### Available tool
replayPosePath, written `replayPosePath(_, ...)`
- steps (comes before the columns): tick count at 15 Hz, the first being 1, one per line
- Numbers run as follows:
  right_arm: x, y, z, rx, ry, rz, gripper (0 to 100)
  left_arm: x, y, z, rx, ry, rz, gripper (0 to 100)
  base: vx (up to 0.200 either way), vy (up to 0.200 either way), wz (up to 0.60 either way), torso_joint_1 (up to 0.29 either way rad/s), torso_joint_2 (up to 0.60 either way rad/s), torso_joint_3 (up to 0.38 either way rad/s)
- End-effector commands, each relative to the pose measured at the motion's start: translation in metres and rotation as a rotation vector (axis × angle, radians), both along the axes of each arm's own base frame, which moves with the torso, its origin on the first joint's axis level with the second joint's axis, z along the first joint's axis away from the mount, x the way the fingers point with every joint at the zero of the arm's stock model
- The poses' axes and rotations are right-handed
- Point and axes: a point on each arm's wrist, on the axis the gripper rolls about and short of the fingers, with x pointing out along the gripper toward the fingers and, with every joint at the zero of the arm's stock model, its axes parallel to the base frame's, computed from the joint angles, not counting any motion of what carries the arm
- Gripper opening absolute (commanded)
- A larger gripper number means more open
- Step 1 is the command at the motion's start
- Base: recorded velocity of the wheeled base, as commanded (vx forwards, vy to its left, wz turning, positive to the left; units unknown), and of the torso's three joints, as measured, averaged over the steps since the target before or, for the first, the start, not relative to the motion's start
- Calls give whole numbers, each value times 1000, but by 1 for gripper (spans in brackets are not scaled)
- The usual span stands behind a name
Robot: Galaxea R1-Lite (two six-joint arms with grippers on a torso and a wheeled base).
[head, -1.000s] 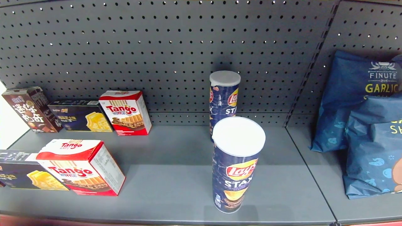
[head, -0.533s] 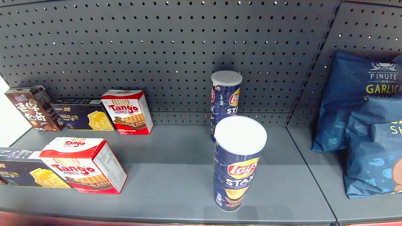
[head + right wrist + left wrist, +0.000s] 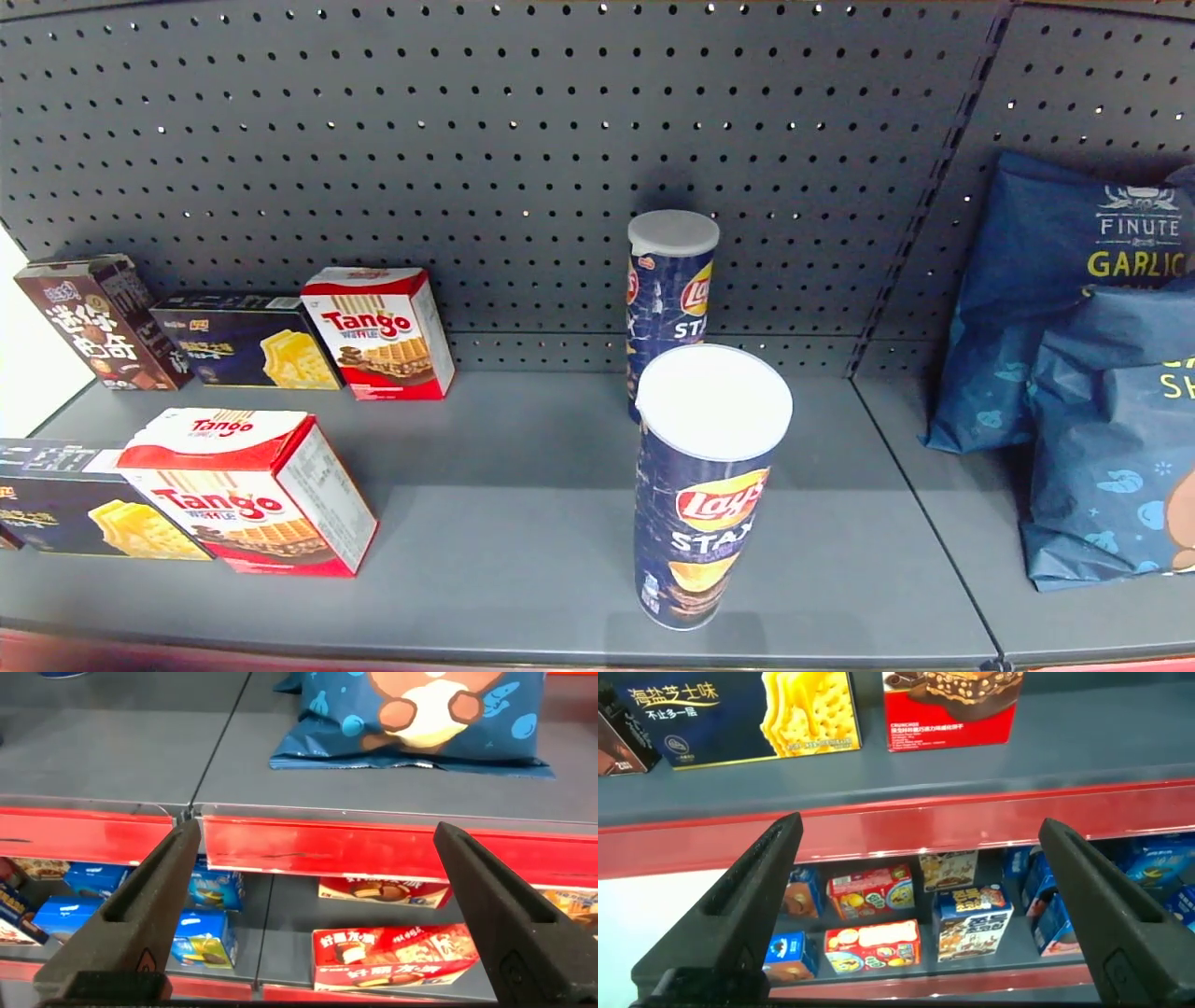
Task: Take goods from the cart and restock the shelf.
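spread wide and empty: left gripper (image 3: 920,917), held level just below the red shelf edge (image 3: 971,826), under a red wafer box (image 3: 952,705). likewise wide and empty: right gripper (image 3: 318,917), low before that edge, beneath a blue bag (image 3: 411,719). up on the shelf (image 3: 523,485), front chip can (image 3: 705,485) upright, second can (image 3: 669,289) behind it

Dark grey pegboard wall (image 3: 420,140) — slotted upright (image 3: 924,201) at right
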Motion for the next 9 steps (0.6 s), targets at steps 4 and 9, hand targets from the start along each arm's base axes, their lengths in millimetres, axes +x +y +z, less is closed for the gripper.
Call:
replayPosePath(4, 0, 0, 0, 2, -1, 1, 100, 0, 0, 0, 0, 1, 0, 100, 0, 0, 0, 0, 0, 0)
replayPosePath(9, 0, 0, 0, -2, 0, 1, 100, 0, 0, 0, 0, 1, 0, 100, 0, 0, 0, 0, 0, 0)
